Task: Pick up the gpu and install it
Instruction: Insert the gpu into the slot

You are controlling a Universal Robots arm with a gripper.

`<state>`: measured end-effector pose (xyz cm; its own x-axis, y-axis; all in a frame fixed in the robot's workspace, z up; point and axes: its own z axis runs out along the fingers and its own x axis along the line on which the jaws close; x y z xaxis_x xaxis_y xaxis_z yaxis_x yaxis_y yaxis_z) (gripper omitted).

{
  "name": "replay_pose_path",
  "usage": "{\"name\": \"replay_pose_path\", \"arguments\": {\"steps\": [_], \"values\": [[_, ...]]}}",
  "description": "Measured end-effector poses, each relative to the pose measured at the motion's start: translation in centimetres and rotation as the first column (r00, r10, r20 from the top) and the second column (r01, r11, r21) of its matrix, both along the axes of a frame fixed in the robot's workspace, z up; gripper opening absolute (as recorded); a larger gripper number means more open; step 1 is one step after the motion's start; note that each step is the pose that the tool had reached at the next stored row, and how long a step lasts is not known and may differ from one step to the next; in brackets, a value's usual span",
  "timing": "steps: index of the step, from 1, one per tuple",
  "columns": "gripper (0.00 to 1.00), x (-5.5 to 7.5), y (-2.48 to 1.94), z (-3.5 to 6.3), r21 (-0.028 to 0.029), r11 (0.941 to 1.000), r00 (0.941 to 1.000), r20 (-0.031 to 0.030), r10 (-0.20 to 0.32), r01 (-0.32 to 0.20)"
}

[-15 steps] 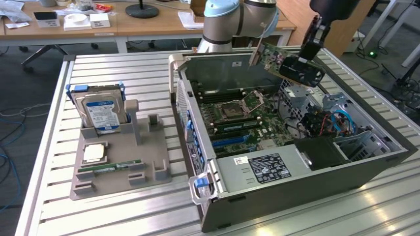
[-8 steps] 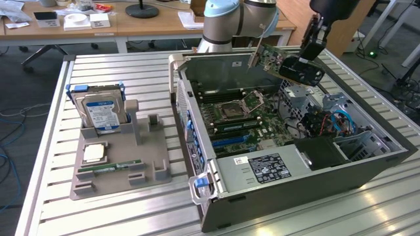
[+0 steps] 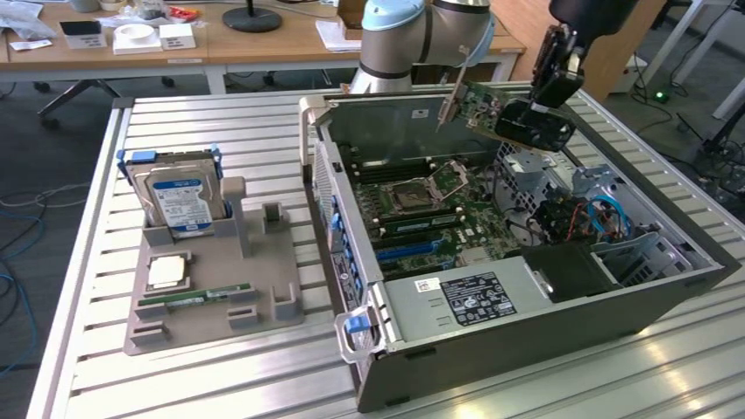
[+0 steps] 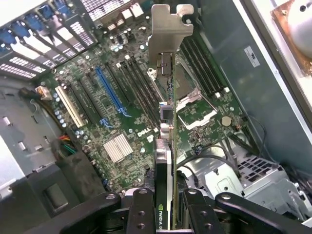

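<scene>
Above the open computer case, the gripper holds the gpu in the air, clear of the motherboard below it. The fingers are closed partway and clamp the card's flat sides between them. In the wrist view the gpu is seen edge-on, with its silver bracket at the end away from the gripper and the blue slot lying off to one side on the board. On the slatted table, toward the exterior view's left, a grey holder carries the upright hard drive and the green memory stick, well apart from the card
</scene>
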<state>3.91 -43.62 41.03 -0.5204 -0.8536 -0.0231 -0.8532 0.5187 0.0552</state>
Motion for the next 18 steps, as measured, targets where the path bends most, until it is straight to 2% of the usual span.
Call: {"name": "replay_pose_path", "arguments": {"steps": [7,15,18], "values": [[0.27,0.00,0.01,0.00,0.0001,0.9973,0.9973,0.0000,0.074,-0.074],[0.27,0.00,0.01,0.00,0.0000,0.9889,0.9889,0.0000,0.149,-0.149],[0.27,0.00,0.01,0.00,-0.0001,0.9868,0.9868,0.0000,0.162,-0.162]]}}
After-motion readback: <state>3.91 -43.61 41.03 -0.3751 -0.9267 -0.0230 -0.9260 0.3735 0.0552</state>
